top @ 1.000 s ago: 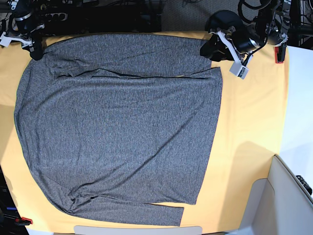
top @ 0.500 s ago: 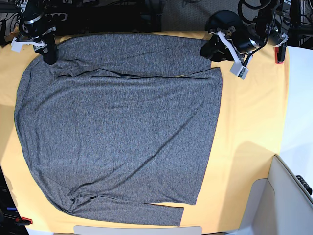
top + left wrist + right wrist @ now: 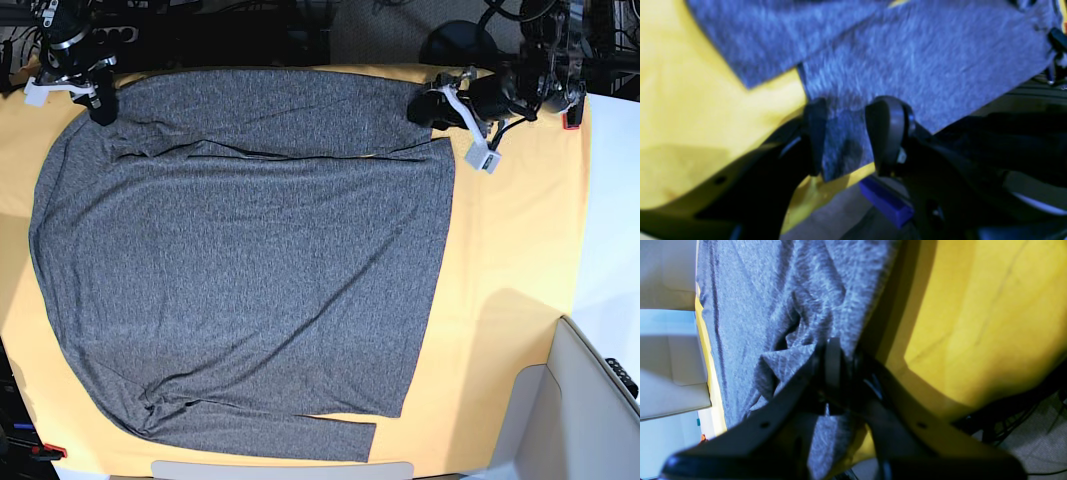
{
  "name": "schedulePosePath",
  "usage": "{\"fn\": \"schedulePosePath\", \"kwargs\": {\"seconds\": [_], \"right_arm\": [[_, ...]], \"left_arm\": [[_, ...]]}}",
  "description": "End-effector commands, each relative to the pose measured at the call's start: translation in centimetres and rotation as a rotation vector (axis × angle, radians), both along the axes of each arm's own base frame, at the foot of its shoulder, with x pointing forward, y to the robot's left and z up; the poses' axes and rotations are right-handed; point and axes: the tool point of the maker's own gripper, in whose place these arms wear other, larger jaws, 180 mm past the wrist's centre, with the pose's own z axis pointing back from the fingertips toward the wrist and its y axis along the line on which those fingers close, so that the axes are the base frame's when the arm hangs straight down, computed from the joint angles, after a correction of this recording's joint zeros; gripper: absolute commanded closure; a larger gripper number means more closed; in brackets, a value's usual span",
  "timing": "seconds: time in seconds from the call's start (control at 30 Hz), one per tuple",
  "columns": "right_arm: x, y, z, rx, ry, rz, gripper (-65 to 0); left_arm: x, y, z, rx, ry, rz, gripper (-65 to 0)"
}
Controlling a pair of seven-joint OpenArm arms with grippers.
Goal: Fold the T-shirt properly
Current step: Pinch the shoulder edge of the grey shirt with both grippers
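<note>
The dark grey T-shirt (image 3: 240, 260) lies spread flat on the yellow table cloth (image 3: 510, 250), with one long sleeve folded across its far edge and another along its near edge. My right gripper (image 3: 100, 106) is at the far left corner. In the right wrist view it (image 3: 836, 353) is shut on a bunched fold of the T-shirt (image 3: 773, 290). My left gripper (image 3: 422, 108) is at the far sleeve's end. In the left wrist view it (image 3: 850, 133) is open, its fingers (image 3: 887, 130) straddling the cuff of the T-shirt (image 3: 923, 56), which lies flat between them.
A white panel (image 3: 590, 400) rises at the near right corner. Red clamps hold the cloth at the far right (image 3: 571, 112) and near left (image 3: 50, 452). Dark cables and equipment crowd the space beyond the far edge. A white bar (image 3: 280, 470) runs along the front edge.
My right gripper slid right onto the far left corner and closed on the fabric. My left arm dropped lower and turned at the sleeve end, its jaws unchanged.
</note>
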Motion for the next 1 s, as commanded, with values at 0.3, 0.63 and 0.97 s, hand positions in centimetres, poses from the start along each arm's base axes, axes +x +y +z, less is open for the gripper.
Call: {"fn": "schedulePosePath", "kwargs": {"seconds": [0.3,0.63,0.97], "right_arm": [[-0.3,0.3,-0.3,-0.003,0.028,0.026,-3.5],[-0.1,0.3,-0.2,-0.003,0.023,0.026,-3.5],[-0.2,0.3,-0.2,-0.003,0.025,0.026,-3.5]], "left_arm": [[0.4,1.6,0.2,0.026,-0.02,0.0,-23.8],[-0.1,3.2,0.1,0.047,0.0,0.035,-23.8],[-2.6,-0.7,-1.1,-0.011,0.066,-0.05,-23.8]]}}
